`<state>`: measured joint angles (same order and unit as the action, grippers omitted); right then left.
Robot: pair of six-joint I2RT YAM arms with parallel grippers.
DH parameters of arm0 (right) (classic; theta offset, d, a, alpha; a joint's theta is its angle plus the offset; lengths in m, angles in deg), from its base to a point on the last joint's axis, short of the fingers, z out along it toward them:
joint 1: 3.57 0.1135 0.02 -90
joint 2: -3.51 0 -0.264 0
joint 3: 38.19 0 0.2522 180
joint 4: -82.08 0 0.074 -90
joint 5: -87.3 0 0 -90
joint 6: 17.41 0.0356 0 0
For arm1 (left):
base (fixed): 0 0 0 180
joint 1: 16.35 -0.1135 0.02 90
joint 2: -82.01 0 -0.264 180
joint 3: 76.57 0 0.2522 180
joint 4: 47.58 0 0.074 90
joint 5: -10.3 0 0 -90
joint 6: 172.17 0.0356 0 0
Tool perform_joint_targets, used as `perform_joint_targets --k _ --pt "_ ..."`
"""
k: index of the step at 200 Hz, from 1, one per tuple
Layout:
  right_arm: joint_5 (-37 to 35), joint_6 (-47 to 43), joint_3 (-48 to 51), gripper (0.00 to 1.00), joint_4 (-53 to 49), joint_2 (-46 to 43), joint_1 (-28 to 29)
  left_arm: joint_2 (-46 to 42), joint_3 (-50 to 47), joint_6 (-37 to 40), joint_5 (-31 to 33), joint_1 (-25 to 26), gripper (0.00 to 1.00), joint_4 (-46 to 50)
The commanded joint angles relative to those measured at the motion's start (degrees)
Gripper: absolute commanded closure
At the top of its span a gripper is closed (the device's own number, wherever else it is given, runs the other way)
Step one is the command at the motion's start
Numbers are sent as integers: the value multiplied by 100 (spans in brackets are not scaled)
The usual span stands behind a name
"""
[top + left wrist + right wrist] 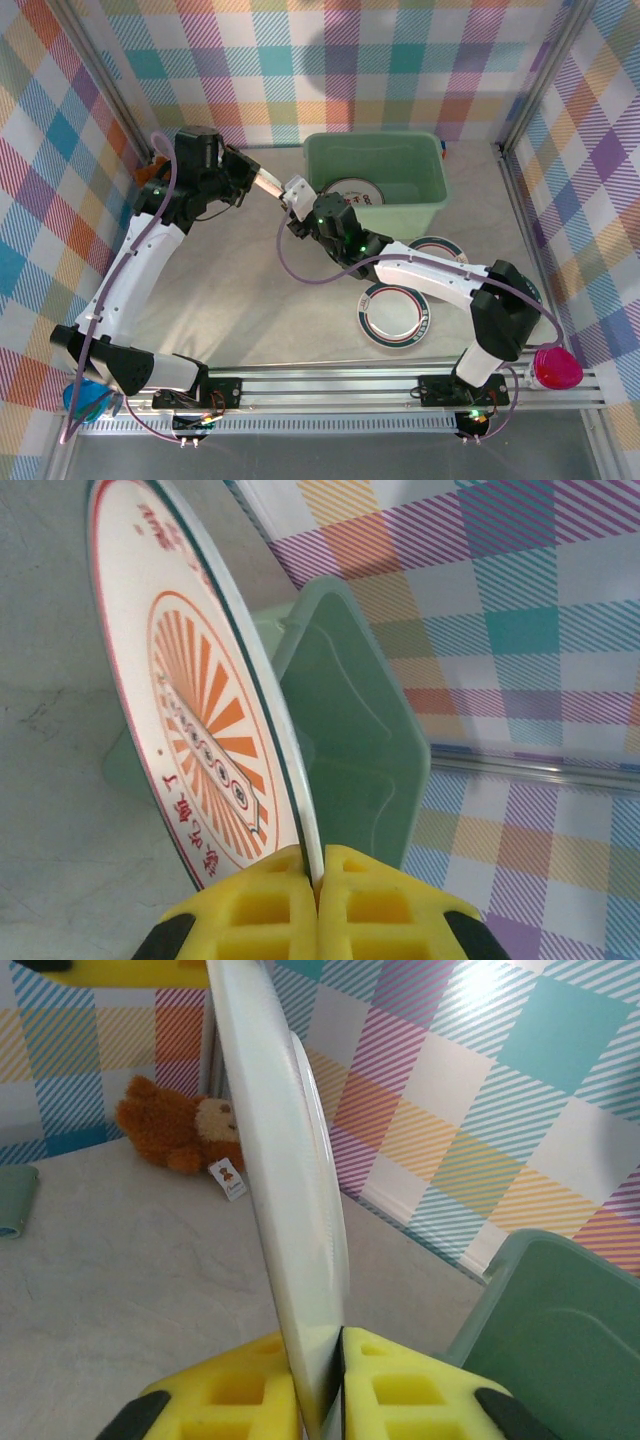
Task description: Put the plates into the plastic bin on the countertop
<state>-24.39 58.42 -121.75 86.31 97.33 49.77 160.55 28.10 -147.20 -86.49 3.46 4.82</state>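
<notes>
The speckled grey-beige bench (250, 290) carries a mint-green plastic bin (425, 215) at the back right. In front of it lie two green-rimmed plates, the nearer plate (395, 315) and the farther plate (445, 247). A brown teddy bear (180, 1130) sits by the plaid wall.

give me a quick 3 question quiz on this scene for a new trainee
1. True or false: the held plate lies flat inside the bin.
2. How many plates lie on the countertop in the top view? A one, B two, C five.
3. Fill in: the held plate is pinched by the left fingers and the ___ fingers.

Key
1. False: it stands on edge in the air, left of the bin.
2. B.
3. Right: the right fingers clamp its rim too.
</notes>
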Motion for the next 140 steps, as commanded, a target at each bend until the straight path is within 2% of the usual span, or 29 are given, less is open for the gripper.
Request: perform_joint_targets --k 1,18,45,81,97,116,140 --pt "-44 190 -192 88 331 -14 53 -31 140 -16 -138 75 96 -202" --pt "-152 335 -218 91 257 -67 58 -49 124 41 -131 75 85 -183" --pt "-157 586 -291 100 -15 -185 54 -143 67 152 -96 75 74 -182" --pt "-364 1287 -463 100 -526 -297 -15 -269 87 351 -69 75 56 -246" --pt "-310 1612 -685 100 -1035 -312 -169 -304 199 603 -92 75 43 -345" --pt "-54 2252 -1065 100 -1753 -303 -524 -225 436 1052 -130 75 34 -310" --pt "378 2721 -1333 100 -2173 -405 -978 20 855 1635 -302 75 31 -152"
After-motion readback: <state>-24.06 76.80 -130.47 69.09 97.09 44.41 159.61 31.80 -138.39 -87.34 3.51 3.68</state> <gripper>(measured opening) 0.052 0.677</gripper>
